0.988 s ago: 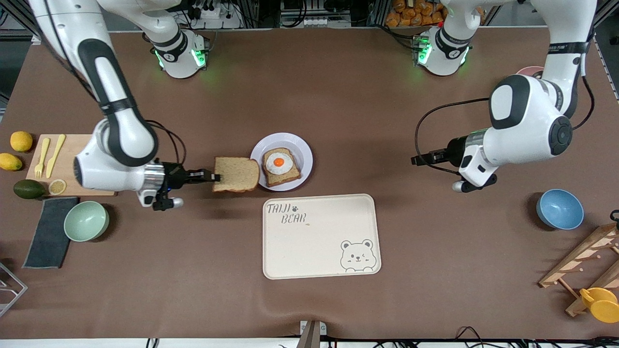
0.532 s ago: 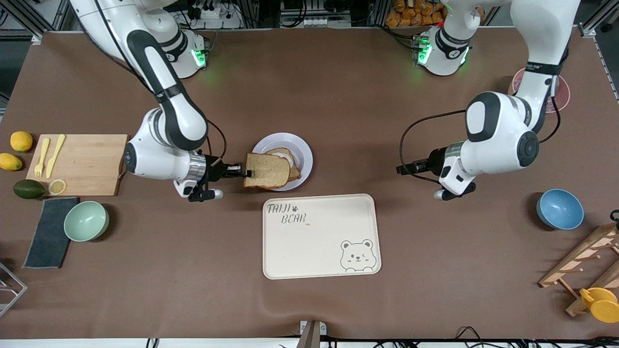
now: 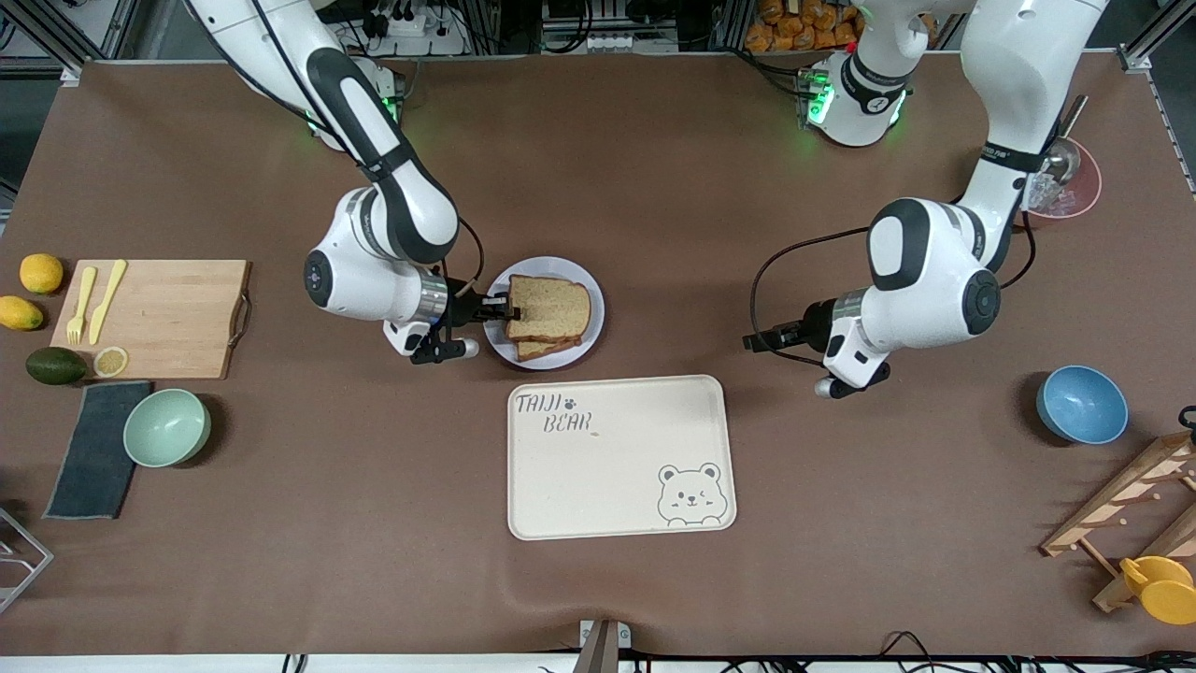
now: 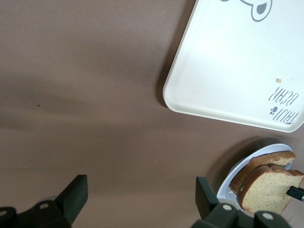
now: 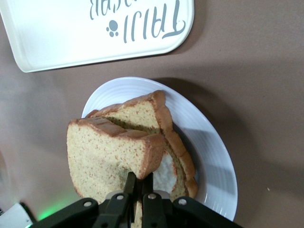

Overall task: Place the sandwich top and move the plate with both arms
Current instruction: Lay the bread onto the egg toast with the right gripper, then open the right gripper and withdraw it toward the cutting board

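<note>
Cream bear tray [image 3: 621, 457] sits low centre of frame. Just above it, the plate [image 3: 586, 290] carries the sandwich top [image 3: 551, 307], which hides the egg slice. The right gripper [image 3: 500, 309] pinches that bread's edge; the left gripper [image 3: 753, 342], centre-right, hangs spread wide, holding nothing.

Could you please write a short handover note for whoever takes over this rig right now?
Right gripper: shut on the sandwich top, held over the egg slice on the plate.
Left gripper: jaws open, empty, over bare table toward the left arm's end, beside the plate.
Tray: nearer the front camera than the plate.
Done: top carried over the plate.
Left: release it, then move the plate with both arms.
</note>
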`<state>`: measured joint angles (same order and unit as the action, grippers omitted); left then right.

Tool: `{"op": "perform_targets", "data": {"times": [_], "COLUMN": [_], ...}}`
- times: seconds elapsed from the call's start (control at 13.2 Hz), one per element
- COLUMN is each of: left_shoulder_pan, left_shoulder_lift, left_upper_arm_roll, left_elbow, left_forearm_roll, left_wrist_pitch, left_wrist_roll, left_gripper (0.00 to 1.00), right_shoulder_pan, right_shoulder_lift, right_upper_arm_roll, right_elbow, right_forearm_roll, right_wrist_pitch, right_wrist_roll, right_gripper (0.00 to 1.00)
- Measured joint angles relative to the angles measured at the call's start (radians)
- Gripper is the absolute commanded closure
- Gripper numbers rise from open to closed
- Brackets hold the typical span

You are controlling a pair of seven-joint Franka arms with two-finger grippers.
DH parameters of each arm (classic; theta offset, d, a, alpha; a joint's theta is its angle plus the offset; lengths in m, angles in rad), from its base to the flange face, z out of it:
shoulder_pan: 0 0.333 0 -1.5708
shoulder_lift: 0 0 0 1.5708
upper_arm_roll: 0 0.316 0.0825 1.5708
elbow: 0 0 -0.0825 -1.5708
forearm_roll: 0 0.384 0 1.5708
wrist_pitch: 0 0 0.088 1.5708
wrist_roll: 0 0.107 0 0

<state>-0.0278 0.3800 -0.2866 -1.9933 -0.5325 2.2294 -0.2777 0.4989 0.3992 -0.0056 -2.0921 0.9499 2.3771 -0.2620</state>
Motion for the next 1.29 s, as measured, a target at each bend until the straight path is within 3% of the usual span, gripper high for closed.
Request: {"op": "perform_targets", "data": {"times": [0.15,0.3,0.38,0.46,0.61,1.06,1.29], "left_shoulder_pan": [0.0,-0.003,-0.006,-0.01,-0.013,-0.04,-0.041], "left_shoulder_lift": [0.009,0.011,0.012,0.013,0.023,0.06,0.065], "left_upper_arm_roll": [0.0,0.0,0.0,0.0,0.0,-0.001,-0.001], "left_elbow": [0.0,0.0,0.0,0.0,0.0,0.0,0.0], "left_forearm_roll": [0.0,0.0,0.0,0.0,0.0,0.0,0.0], "left_wrist_pitch": [0.006,0.015,0.019,0.023,0.032,0.088,0.094], "left_wrist_roll": [0.0,0.0,0.0,0.0,0.0,0.001,0.01], "left_gripper": [0.0,0.0,0.0,0.0,0.0,0.0,0.0], "right_shoulder_pan": [0.003,0.003,0.003,0.003,0.003,0.002,-0.036], "right_shoulder_lift": [0.0,0.0,0.0,0.0,0.0,-0.001,-0.003], "right_upper_arm_roll": [-0.002,-0.007,-0.009,-0.009,-0.01,-0.016,-0.026], "right_elbow": [-0.005,-0.006,-0.006,-0.006,-0.006,0.005,0.035], "right_forearm_roll": [0.001,0.002,0.004,0.006,0.008,0.008,0.008], "right_wrist_pitch": [0.01,0.011,0.011,0.011,0.011,0.012,-0.059], "right_wrist_roll": [0.0,0.0,0.0,0.001,0.021,0.041,0.042], "right_gripper": [1.0,0.77,0.75,0.65,0.55,0.47,0.47]}}
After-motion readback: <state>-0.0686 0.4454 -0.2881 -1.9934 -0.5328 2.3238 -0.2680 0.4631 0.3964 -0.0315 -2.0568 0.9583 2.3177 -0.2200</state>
